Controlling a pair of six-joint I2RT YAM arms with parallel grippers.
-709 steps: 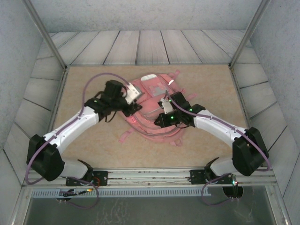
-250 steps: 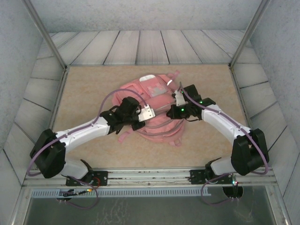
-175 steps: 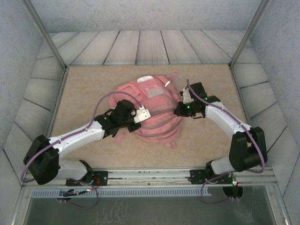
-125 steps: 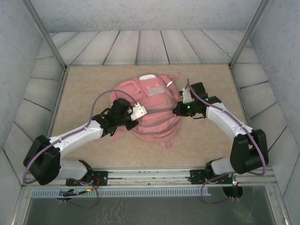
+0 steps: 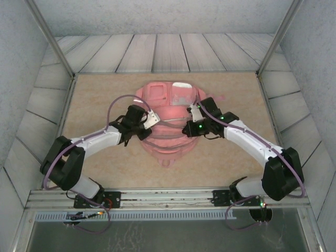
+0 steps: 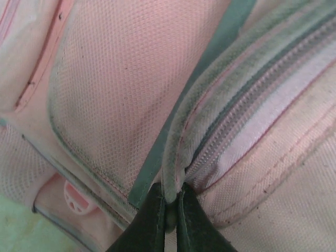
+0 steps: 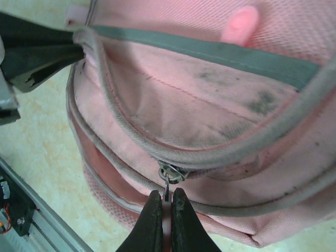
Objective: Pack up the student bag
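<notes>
Bag (image 5: 168,113) lies mid-counter (image 5: 105,157), nearer the far edge. My left fingers (image 6: 151,220) are pinched together on its piped seam (image 6: 176,163) beside the zip. My right fingers (image 7: 151,220) are clamped on the zip pull (image 7: 167,190). I judge the filling done and the closing under way; how much zip is left open I cannot tell.

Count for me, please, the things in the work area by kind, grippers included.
Pink student bag: 1
Grippers: 2, the left gripper and the right gripper
Total: 3
</notes>
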